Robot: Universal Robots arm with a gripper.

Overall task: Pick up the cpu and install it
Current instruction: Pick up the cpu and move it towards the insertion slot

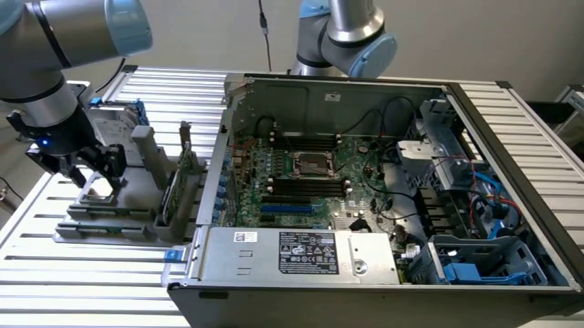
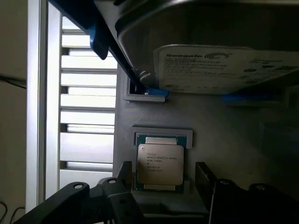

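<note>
Gripper (image 1: pixel 95 179) wide open, nothing held. It sits low over the cpu (image 2: pixel 160 167), at the exterior view's left. Wrist view: fingers (image 2: pixel 125 176) flank the cpu, one each side. Small gap both sides, no contact visible. Cpu lies flat in its own pocket on the grey fixture (image 2: pixel 233 135), silver lid up w/ printed text, green edge showing round it. So cpu not picked up yet, not installed. HDD (image 2: pixel 224 65) w/ white label sits on the same fixture just beyond the cpu pocket, apart from it, w/ blue bracket (image 2: pixel 100 37) along one edge. Exterior view: the fixture rests on the slatted alu table (image 1: pixel 73 287), and a card (image 1: pixel 185 179) stands upright in it on the side toward the PC. Open PC case (image 1: pixel 338 89) is just beside the fixture, to the exterior view's right, lying on its side, mobo facing up. Socket (image 1: pixel 315 164) is mid-board w/ metal frame, RAM slots on either side, well apart from the gripper. Can't tell from here if the socket frame is latched or open. PSU (image 1: pixel 301 253) sits along the near edge of the case, drive bays w/ blue parts at the near right corner. Arm's grey/blue joints show top left in the exterior view. A 2nd joint stands behind the case.
</note>
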